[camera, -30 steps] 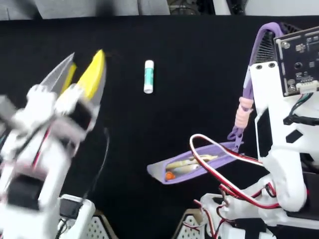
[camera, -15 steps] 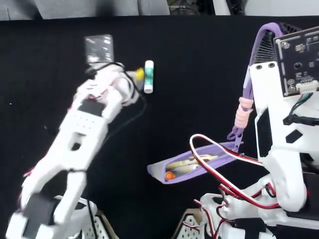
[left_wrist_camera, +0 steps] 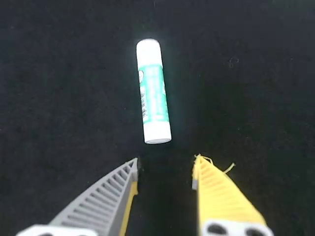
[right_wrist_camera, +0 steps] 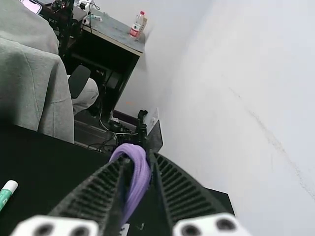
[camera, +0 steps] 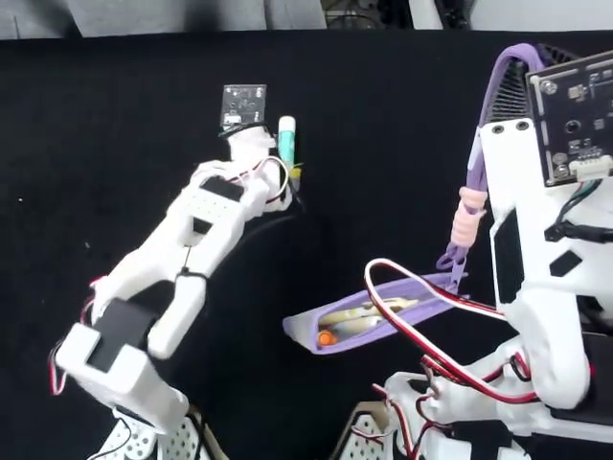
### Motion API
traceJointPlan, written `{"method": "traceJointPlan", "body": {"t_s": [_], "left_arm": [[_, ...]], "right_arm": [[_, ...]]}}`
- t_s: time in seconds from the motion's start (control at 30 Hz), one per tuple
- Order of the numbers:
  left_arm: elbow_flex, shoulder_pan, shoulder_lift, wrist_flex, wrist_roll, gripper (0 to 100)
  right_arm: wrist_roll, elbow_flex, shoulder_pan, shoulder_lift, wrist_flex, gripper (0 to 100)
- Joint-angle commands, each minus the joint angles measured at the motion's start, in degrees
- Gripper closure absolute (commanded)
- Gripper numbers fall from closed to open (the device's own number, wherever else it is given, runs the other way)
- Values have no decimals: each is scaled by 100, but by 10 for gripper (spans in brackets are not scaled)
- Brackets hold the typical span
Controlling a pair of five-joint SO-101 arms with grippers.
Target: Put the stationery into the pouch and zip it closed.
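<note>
A white and green glue stick [camera: 285,141] [left_wrist_camera: 153,92] lies on the black table at the back centre. My left gripper [left_wrist_camera: 165,166] hovers open just short of its near end, one grey finger and one yellow finger [left_wrist_camera: 215,192] spread wider than the stick. In the high view the left arm [camera: 192,249] stretches from the front left up to the stick. The purple pouch [camera: 375,316] hangs open and tilted over the table's front, with pens inside. My right gripper [right_wrist_camera: 139,164] is shut on the pouch's purple strap [right_wrist_camera: 132,178] [camera: 479,153], holding it up.
The right arm's white body [camera: 546,268] and red and white cables [camera: 431,326] stand at the right, close to the pouch. Black tabletop [camera: 96,144] lies bare at the left and back. A desk and a seated person's grey clothing appear in the room behind.
The left arm has swung from the table's left side toward the back centre and now has its open gripper at the glue stick. The right arm and pouch stayed still.
</note>
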Motion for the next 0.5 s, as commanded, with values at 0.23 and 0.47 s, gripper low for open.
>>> {"method": "traceJointPlan", "body": {"t_s": [0.23,0.47], "left_arm": [[-1068,31,826,-79,18,812],[-1367,31,1160,-97,44,812]], "right_arm": [[44,-145,-79,31,9,985],[44,-145,-79,31,9,985]]}}
